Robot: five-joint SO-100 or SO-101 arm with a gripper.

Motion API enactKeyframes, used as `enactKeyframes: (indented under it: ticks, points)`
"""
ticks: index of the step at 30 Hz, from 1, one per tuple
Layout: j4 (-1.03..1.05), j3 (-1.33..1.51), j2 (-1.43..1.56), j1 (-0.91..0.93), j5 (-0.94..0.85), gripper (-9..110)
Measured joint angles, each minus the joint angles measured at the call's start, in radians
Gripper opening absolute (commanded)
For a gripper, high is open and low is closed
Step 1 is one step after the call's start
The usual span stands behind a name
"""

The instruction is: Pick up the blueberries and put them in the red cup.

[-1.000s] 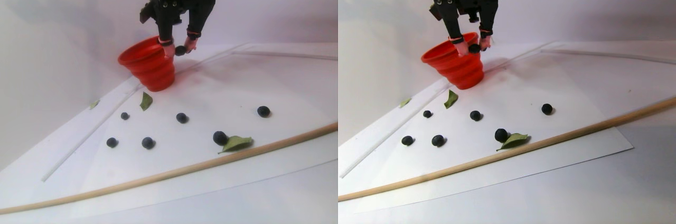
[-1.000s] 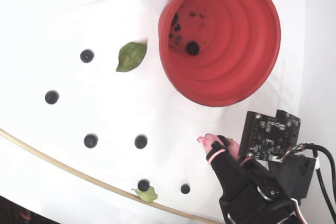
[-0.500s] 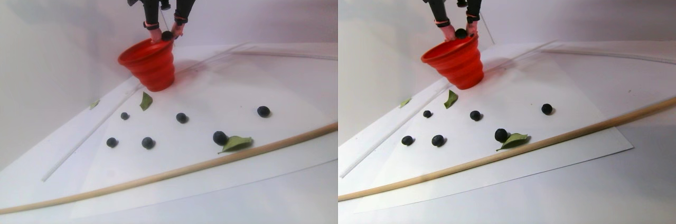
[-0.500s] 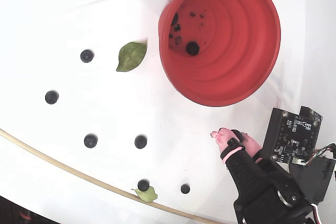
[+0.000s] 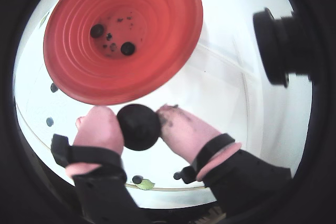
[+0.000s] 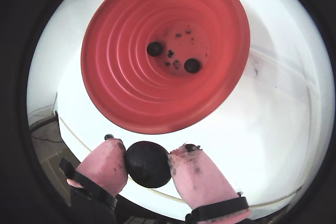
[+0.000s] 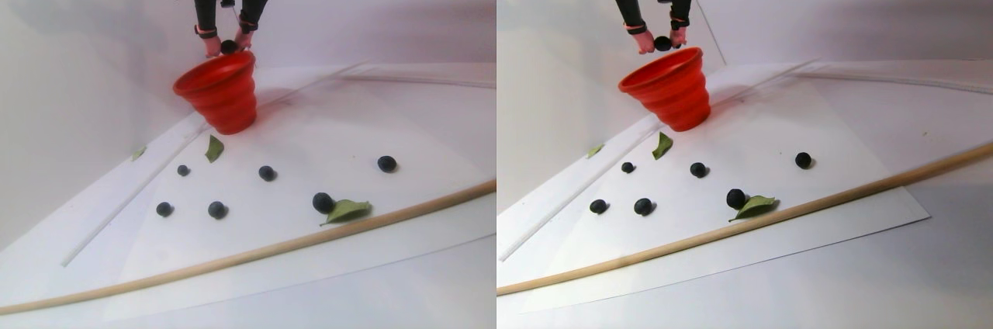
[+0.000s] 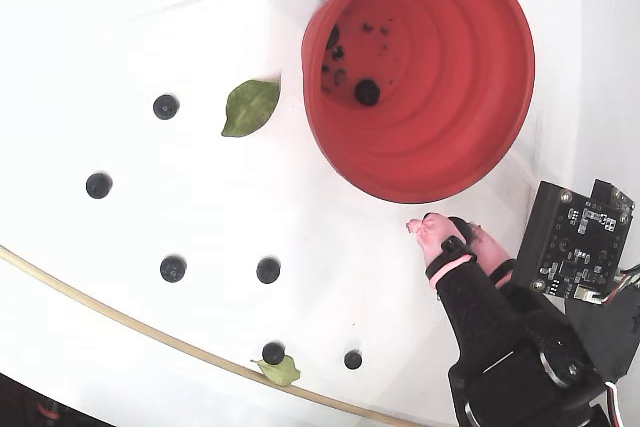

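Observation:
My gripper (image 5: 138, 124) is shut on one dark blueberry (image 5: 138, 128), pinched between its pink fingertips; another wrist view shows the same grip (image 6: 147, 159). In the stereo pair view the gripper (image 7: 227, 45) hangs just above the red cup's (image 7: 221, 96) rim. From above, the gripper (image 8: 455, 232) sits just outside the lower right rim of the cup (image 8: 450, 97). Two berries lie at the cup's bottom (image 6: 154, 49) among dark specks. Several loose blueberries (image 7: 267, 173) dot the white sheet.
A green leaf (image 8: 250, 107) lies beside the cup and another leaf (image 7: 347, 209) touches a berry near a long wooden stick (image 7: 256, 247) that crosses the sheet's near edge. A circuit board (image 8: 578, 242) rides on the arm to the right of the gripper.
The gripper has risen with the blueberry from beside the cup's wall to just above its rim, shifting left in the stereo pair view. The loose berries have not moved.

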Motion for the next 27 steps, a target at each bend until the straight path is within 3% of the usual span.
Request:
enactKeyframes:
  ticks: [27]
  points:
    - [-0.232,-0.034,-0.183,-0.037,-0.037,19]
